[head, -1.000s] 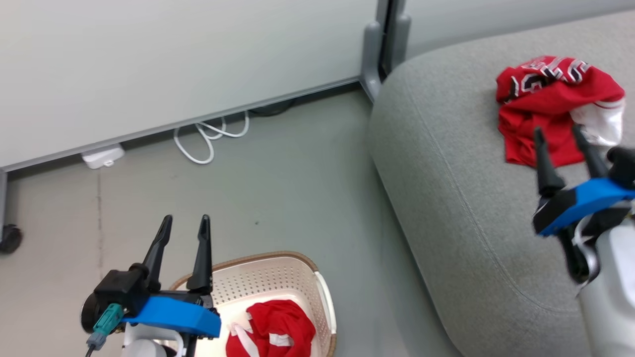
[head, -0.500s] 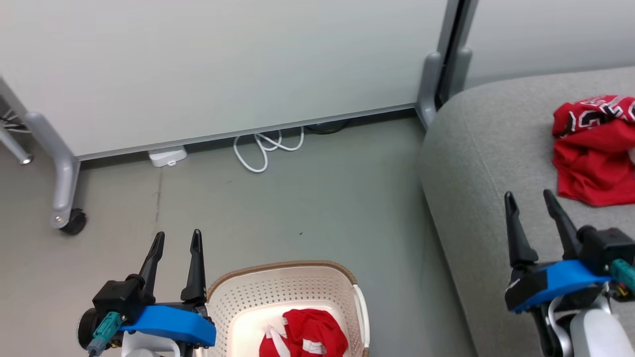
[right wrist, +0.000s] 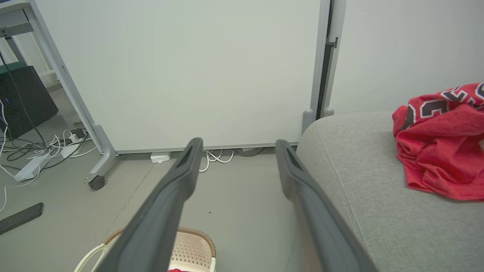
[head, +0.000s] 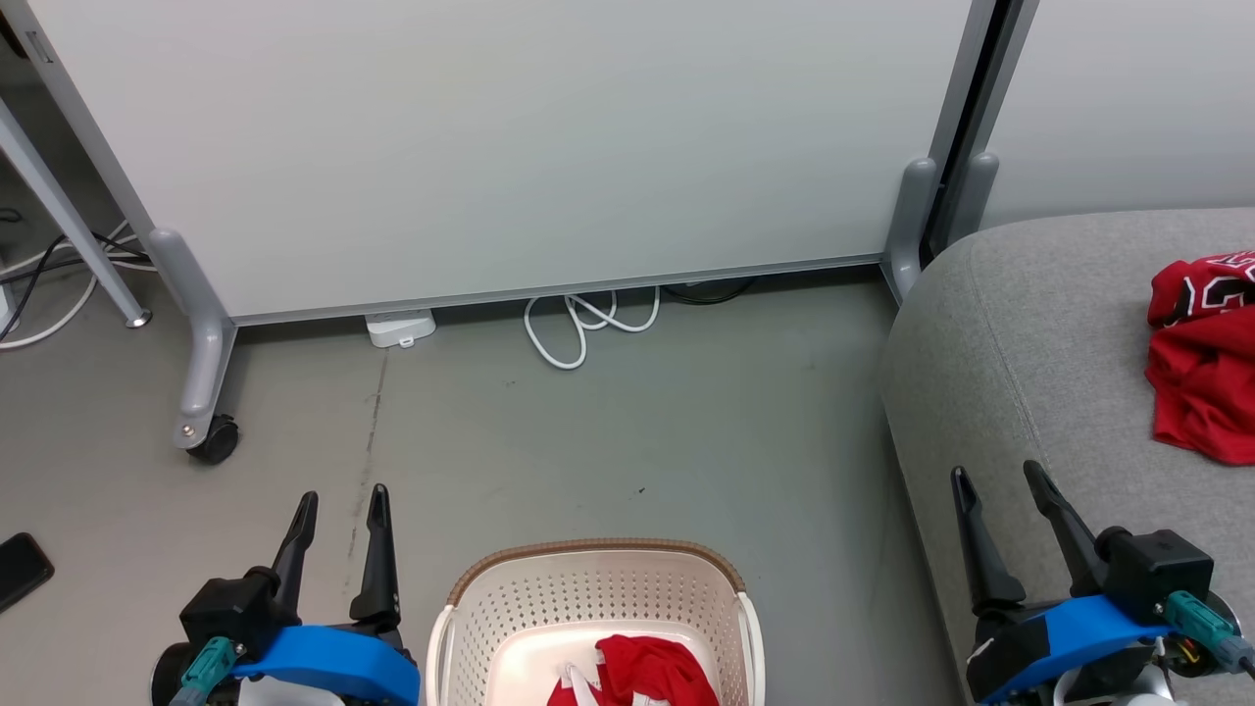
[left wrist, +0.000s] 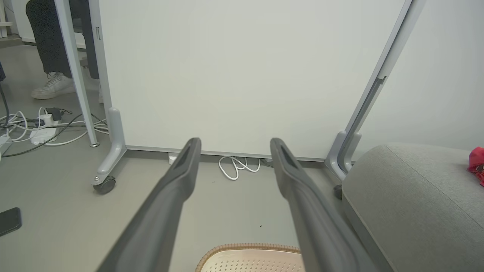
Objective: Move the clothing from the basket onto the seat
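Observation:
The cream basket with its brown rim stands on the floor at the bottom middle, and a red garment with white trim lies inside it. Another red garment with black-and-white lettering lies on the grey seat at the right edge. My left gripper hangs open and empty over the floor, left of the basket. My right gripper is open and empty above the seat's front left edge, well short of the lettered garment. The basket rim shows between my left fingers.
A white rolling partition with grey legs and a castor stands behind the floor space. White cable loops and a power adapter lie at its foot. A dark phone lies on the floor at left. A person's shoe shows beyond the partition.
The head camera has swung left, so the seat and basket have shifted right in the picture. My right gripper has drawn back from the lettered garment toward the seat's front edge. Both grippers stay open.

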Motion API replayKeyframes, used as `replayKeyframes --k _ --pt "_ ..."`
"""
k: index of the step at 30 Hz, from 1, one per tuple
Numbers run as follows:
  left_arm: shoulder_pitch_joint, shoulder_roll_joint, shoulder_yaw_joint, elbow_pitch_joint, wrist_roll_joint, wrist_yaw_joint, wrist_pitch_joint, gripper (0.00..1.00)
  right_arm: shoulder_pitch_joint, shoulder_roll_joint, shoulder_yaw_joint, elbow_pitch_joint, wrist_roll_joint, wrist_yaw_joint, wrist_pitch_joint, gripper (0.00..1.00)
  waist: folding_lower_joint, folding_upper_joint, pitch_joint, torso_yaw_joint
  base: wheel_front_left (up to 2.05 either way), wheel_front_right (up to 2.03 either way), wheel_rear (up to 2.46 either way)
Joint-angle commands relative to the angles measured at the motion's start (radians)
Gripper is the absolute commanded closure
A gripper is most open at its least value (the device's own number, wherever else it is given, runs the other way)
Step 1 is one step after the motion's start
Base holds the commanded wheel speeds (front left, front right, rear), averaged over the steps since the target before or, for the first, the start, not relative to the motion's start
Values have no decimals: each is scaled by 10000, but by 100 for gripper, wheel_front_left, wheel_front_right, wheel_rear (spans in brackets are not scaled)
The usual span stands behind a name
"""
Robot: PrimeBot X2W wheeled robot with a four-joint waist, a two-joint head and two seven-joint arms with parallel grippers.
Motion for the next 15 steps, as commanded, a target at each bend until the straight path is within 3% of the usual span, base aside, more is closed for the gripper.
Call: replayKeyframes --k 1,15 --pt "47 -7 87 21 -75 -49 -28 0 154 12 29 -43 74 5 25 0 0 -1 -4 29 0 0 0" --pt "118 17 -87 -14 -156 -48 -28 0 190 15 28 26 226 5 47 0 0 -1 70 88 0 0 0"
